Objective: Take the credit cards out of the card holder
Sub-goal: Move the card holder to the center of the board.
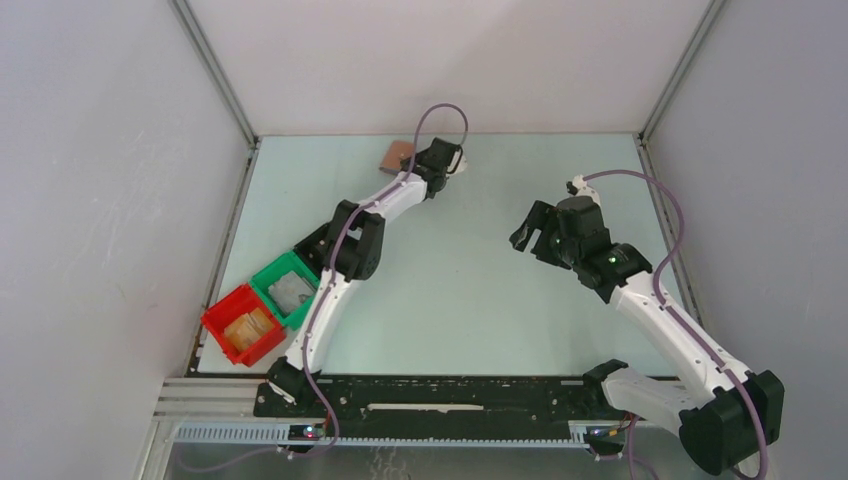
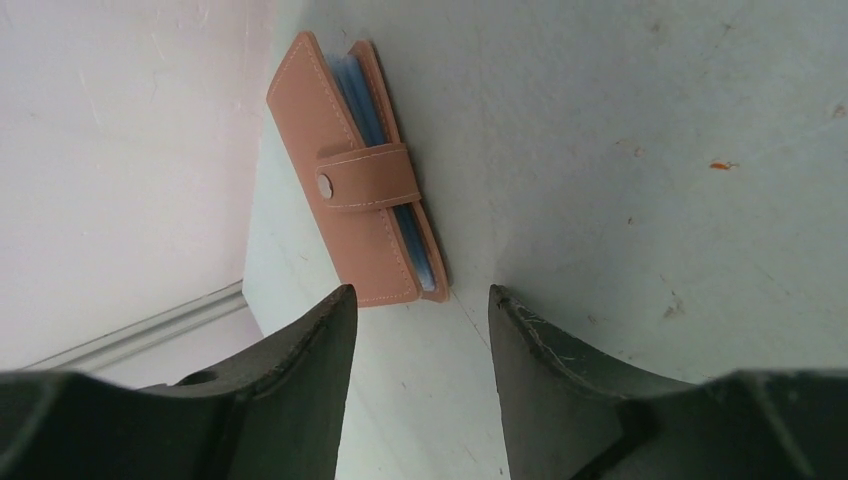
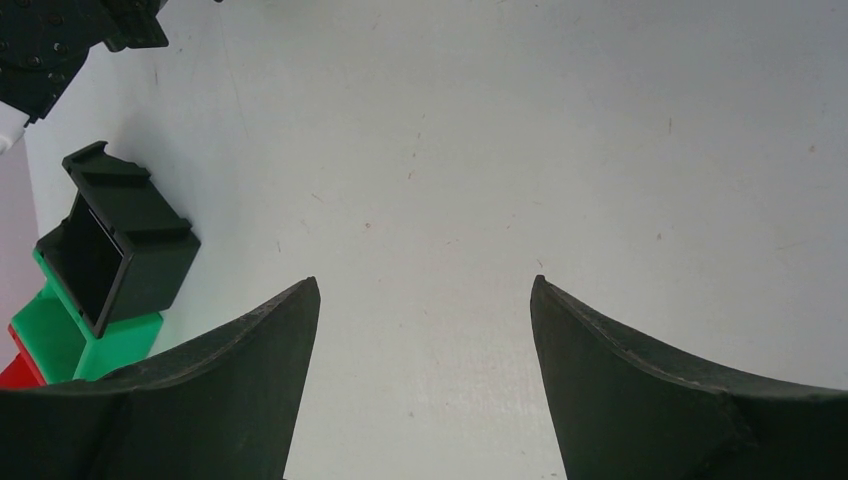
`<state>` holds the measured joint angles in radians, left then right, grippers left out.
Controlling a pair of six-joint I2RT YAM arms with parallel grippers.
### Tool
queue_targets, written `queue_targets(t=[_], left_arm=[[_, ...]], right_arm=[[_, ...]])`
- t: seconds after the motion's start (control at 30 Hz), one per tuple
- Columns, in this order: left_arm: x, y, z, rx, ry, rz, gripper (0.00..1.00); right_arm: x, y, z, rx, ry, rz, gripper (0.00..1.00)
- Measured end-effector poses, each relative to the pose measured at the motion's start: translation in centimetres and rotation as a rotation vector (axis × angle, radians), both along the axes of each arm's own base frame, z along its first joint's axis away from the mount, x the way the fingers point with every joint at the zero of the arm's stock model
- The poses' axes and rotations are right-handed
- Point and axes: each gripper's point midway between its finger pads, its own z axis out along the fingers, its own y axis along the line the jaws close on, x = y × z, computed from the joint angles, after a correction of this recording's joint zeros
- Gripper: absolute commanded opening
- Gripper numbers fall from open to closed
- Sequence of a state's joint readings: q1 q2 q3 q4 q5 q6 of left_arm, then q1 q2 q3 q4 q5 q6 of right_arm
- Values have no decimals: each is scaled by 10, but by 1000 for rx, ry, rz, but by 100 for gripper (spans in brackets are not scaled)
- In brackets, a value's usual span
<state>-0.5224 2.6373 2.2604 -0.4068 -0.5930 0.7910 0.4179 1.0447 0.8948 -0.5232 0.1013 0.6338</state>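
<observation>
honestly the risky bit is where the card holder sits: way at the far edge of the table, left of centre, right up by the wall. can't tell if it leans on the wall or is just beside it. the left gripper hangs just short of it, jaws apart, nothing between them. the right gripper is spread wide over bare table, well off to the right, holding nothing.

what i'd worry about: the tab is snapped shut over the open edge, so no cards come out until that pops. a one-sided tug would probably just drag the whole thing along, or shove it deeper into that corner where a gripper can't get round it. it looks light and the table smooth, so i'd expect it to skid. i reckon the other arm has to pin it.

materials: the holder is tan leather-looking stuff, pale stitching round the rim, small metal snap on the tab, a slim flat rectangle. cards show only as thin pale blue edges between the flaps, likely slick and hard to pinch. table is pale grey-green and matte with a few specks.
</observation>
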Motion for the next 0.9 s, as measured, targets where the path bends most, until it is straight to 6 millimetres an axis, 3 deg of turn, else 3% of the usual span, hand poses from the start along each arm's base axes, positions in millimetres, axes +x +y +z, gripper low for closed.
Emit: queue_targets(t=[0.43, 0.9], left_arm=[[8, 7, 2, -80, -18, 35, 64], [15, 14, -2, -167, -9, 52, 51]], right_arm=[[4, 1, -5, 5, 16, 1, 86], [10, 5, -8, 22, 19, 11, 86]])
